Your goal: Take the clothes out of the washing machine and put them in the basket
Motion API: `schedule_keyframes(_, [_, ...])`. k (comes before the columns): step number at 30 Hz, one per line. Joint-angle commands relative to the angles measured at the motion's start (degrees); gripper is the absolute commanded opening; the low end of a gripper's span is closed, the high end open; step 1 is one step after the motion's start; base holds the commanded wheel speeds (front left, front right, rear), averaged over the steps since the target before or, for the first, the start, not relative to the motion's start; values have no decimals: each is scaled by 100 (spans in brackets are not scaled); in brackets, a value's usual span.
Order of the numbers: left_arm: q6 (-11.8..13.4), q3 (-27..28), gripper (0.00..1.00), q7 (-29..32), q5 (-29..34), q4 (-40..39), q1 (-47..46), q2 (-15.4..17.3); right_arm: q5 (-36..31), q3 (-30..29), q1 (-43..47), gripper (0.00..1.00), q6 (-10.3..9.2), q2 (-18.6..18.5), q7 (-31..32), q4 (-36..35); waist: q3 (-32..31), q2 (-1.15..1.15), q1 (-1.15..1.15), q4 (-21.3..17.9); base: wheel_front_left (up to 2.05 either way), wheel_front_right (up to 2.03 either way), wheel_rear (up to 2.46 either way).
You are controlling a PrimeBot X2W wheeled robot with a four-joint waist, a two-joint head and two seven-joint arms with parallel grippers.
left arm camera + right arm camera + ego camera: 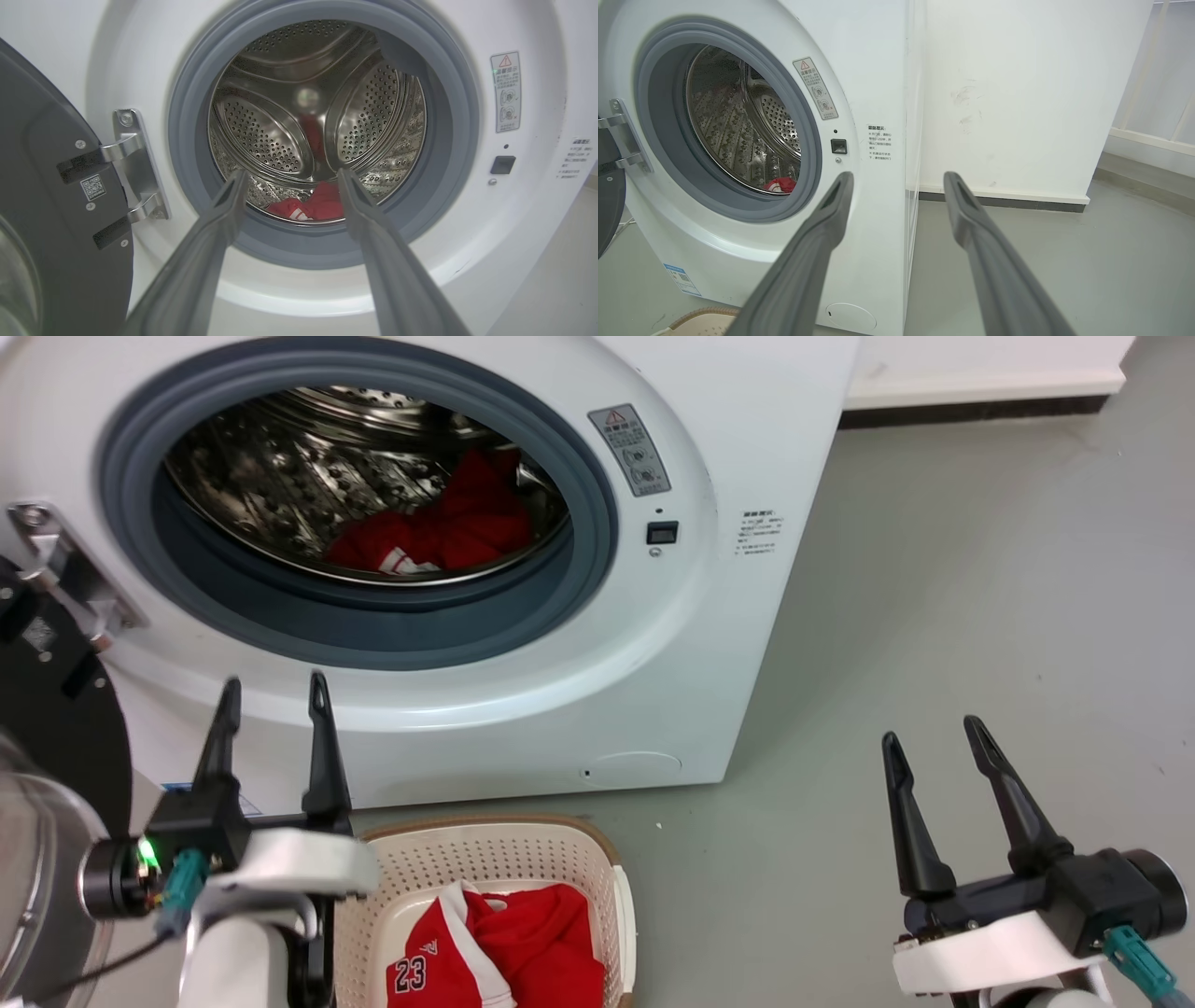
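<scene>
Two tools stand spread and empty in the head view: left tool (275, 681) before the washing machine (747, 448), right tool (929, 729) over the floor (980, 569). Red clothes (448, 527) lie low in the drum (280, 457); a "23" jersey (467, 952) lies in the basket (448, 845) at the machine's foot. Left wrist view: that tool's fingers (219, 224) frame the clothes in the drum. Right wrist view: the other pair straddles the machine's front right edge.

Before us a grey floor (980, 616), the white washing machine (653, 644) standing on it, the cream basket (467, 861) on it too, near the machine's foot
</scene>
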Motion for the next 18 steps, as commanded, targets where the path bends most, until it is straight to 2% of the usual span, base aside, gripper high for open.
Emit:
schedule_keyframes(1, [-46,30,100,-15,44,54,-177,-8,47,27,-94,100,-4,10,-12,-26,81,0,1,-59,0,0,0])
schedule_keyframes(10, [-235,72,100,-15,182,1233,-1712,282,128,144,-510,100,-4,10,-12,-141,800,0,1,-378,0,0,0])
schedule_keyframes(18, [-186,-92,100,-13,458,2478,-3444,686,265,133,-952,100,-4,10,-12,-233,1653,0,1,-611,0,0,0])
